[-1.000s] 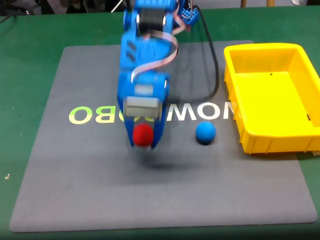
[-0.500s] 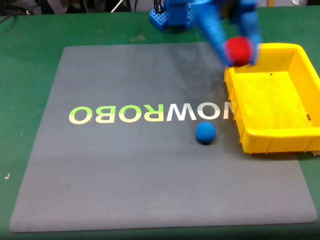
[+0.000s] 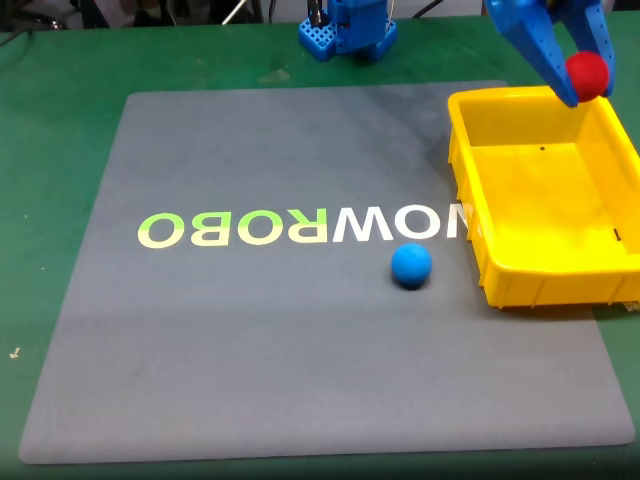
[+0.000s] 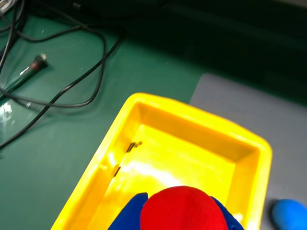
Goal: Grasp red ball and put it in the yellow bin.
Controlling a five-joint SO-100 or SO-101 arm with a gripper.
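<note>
The red ball (image 3: 587,73) hangs in the air over the far right corner of the yellow bin (image 3: 480,240), with my blue gripper (image 3: 582,78) shut on it. In the wrist view the red ball (image 4: 182,211) fills the bottom centre between my blue fingers (image 4: 125,216), and the yellow bin (image 4: 187,112) lies open directly below, its floor bare.
A blue ball (image 3: 411,265) rests on the grey mat (image 3: 250,350) just left of the bin, also at the wrist view's bottom right as the blue ball (image 4: 289,215). The arm's blue base (image 3: 347,30) stands at the mat's far edge. Black cables (image 4: 57,72) lie on the green table beyond the bin.
The gripper has carried the red ball up off the mat's middle and rightward, from the bin's far left corner half a second ago to above its far right corner. The blue ball has stayed put.
</note>
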